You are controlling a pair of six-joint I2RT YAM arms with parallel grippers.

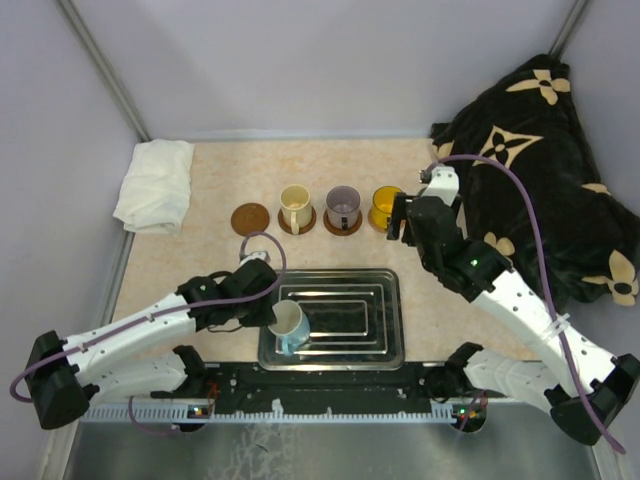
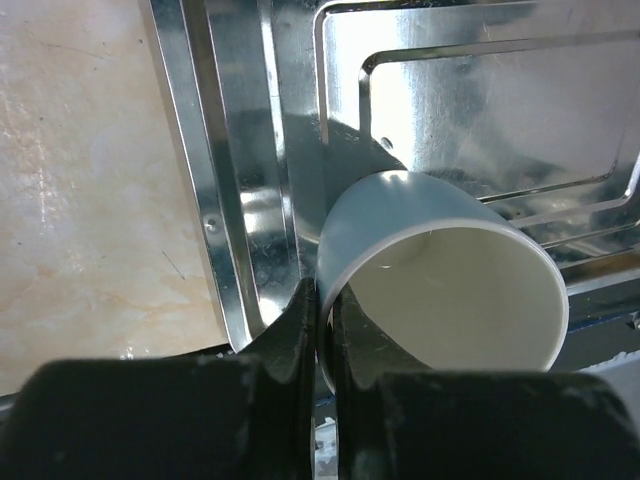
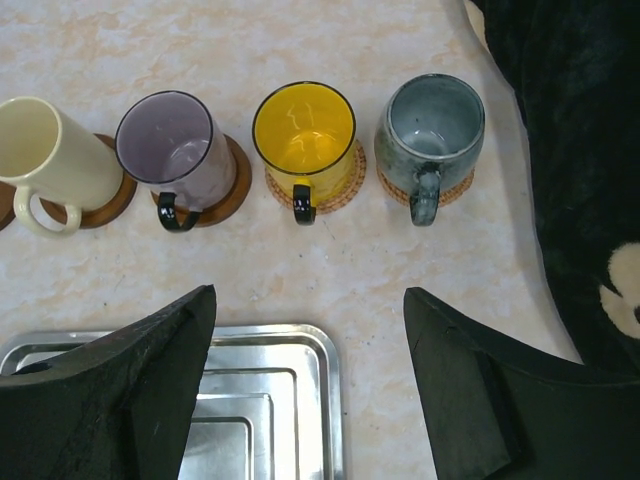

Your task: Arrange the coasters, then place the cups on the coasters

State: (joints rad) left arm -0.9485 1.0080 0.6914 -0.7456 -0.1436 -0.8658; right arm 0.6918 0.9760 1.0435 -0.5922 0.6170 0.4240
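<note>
Four cups stand in a row on coasters: cream point(image 3: 55, 155), mauve point(image 3: 170, 148), yellow point(image 3: 303, 128) and grey-green point(image 3: 430, 122). One dark coaster point(image 1: 250, 217) lies bare at the row's left end. A fifth cup point(image 2: 440, 270), pale blue outside and white inside, is tilted in the left part of the steel tray point(image 2: 230, 150). My left gripper point(image 2: 322, 300) is shut on its rim, one finger inside and one outside. My right gripper point(image 3: 310, 300) hangs open near the row's right end, with nothing in it.
A folded white cloth point(image 1: 155, 185) lies at the back left. A black fabric heap with beige flowers point(image 1: 540, 160) fills the right side, close to the grey-green cup. Grey walls enclose the table.
</note>
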